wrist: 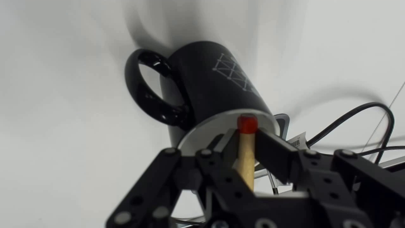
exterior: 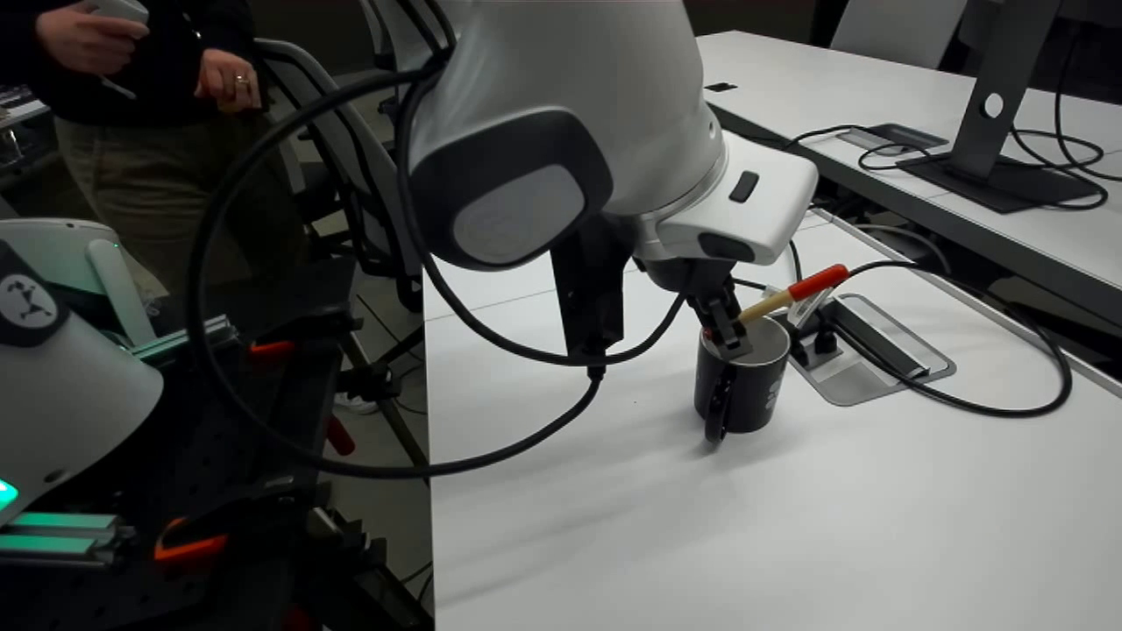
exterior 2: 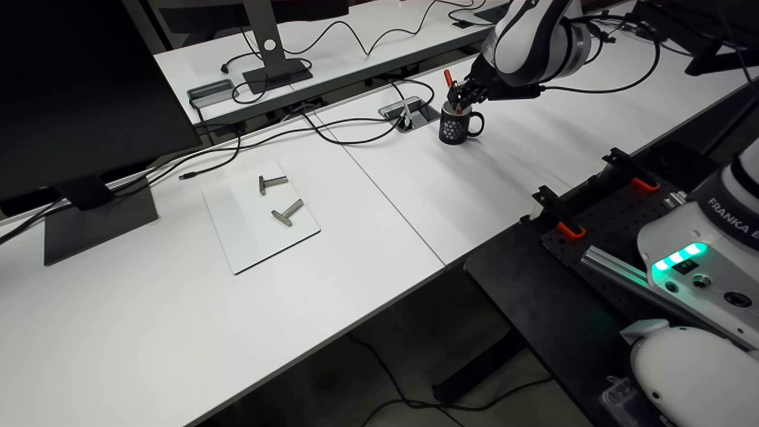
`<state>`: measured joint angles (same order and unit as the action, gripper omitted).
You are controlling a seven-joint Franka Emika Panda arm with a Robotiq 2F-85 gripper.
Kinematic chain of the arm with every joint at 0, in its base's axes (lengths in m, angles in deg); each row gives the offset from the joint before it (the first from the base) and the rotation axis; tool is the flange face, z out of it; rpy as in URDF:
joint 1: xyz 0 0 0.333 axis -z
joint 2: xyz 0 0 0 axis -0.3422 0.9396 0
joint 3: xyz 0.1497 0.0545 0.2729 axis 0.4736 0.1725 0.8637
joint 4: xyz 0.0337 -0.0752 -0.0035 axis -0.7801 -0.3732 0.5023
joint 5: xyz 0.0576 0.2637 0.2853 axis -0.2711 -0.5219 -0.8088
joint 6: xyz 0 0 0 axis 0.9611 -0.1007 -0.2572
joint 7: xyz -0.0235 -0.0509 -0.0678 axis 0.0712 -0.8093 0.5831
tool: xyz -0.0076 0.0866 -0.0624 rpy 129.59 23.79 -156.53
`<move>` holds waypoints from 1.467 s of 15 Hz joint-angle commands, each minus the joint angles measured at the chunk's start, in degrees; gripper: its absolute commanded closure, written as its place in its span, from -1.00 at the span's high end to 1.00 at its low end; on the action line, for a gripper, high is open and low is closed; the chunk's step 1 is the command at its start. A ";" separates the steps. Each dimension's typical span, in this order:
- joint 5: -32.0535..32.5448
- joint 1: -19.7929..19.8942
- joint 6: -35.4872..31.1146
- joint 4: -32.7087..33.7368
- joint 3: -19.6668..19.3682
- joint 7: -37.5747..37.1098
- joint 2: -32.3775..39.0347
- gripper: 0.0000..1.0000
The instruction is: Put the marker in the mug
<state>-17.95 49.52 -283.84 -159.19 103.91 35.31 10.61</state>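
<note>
The marker (wrist: 247, 155) is pinched between the fingers of the gripper (wrist: 247, 136), the jaws being pressed against its tan part just behind the short red tip. It is held at a slant: in both exterior views its longer red end is seen pointing up, clear of the fingers, and the lower tip is placed at the white-lined mouth of the mug (wrist: 212, 85); whether it is sunk below the rim cannot be told. The mug is stood upright on the white table (exterior: 701, 543), with its handle at one side and a pale pattern printed on its dark wall. A grey cable box (exterior: 839, 390) is set into the table just beside it, crossed by black cables (wrist: 391, 122). In an exterior view, two metal pieces (exterior 2: 292, 209) are laid on a thin white board (exterior 2: 249, 237), well apart from the mug.
</note>
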 commanded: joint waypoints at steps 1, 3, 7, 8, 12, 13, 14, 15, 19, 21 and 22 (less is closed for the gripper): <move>-0.85 0.36 -0.57 0.69 0.31 -0.04 0.57 -0.85; -0.89 0.41 -0.55 0.74 0.31 -0.07 0.49 -0.85; -1.46 0.20 -0.57 0.15 0.20 -0.63 0.48 0.13; -1.57 0.20 -0.59 0.11 0.25 -0.77 0.47 0.20; -1.69 0.37 -0.52 0.14 0.43 -1.06 0.45 0.74; -1.69 0.42 -0.49 0.18 0.52 -1.19 0.43 0.86; -1.59 0.61 -0.27 0.28 0.73 -1.29 0.39 0.99; -1.57 0.62 -0.28 0.30 0.77 -1.35 0.39 0.99; -1.32 0.89 -0.22 0.37 1.24 -1.40 0.09 1.00; -1.39 0.69 -0.19 0.15 1.34 -1.40 -0.44 1.00; -1.31 0.69 -0.15 0.12 1.45 -1.34 -0.61 1.00</move>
<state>-18.51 49.76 -283.87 -158.98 104.69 34.00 10.56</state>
